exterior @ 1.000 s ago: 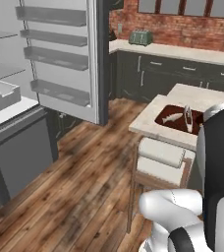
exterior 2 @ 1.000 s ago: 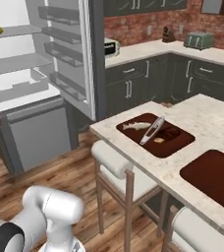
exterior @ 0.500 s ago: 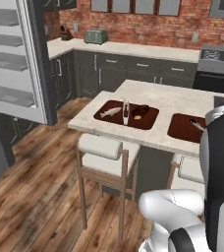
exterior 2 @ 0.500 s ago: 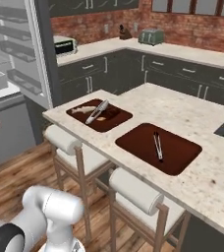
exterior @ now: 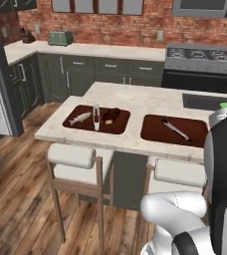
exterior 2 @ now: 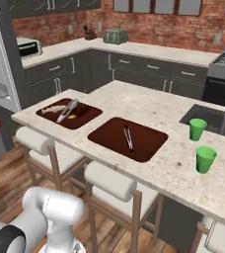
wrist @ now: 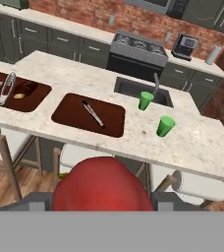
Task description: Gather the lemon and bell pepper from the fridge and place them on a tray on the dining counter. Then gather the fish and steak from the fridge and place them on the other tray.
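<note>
The base has turned and the fridge has slid out to the left edge; the dining counter is now ahead. The gripper clamps the bell pepper, jaws wide around it

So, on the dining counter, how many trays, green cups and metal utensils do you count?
Trays: 2
Green cups: 2
Metal utensils: 2, one lying in each tray
Total: 6

Two green cups stand near the sink.
</note>
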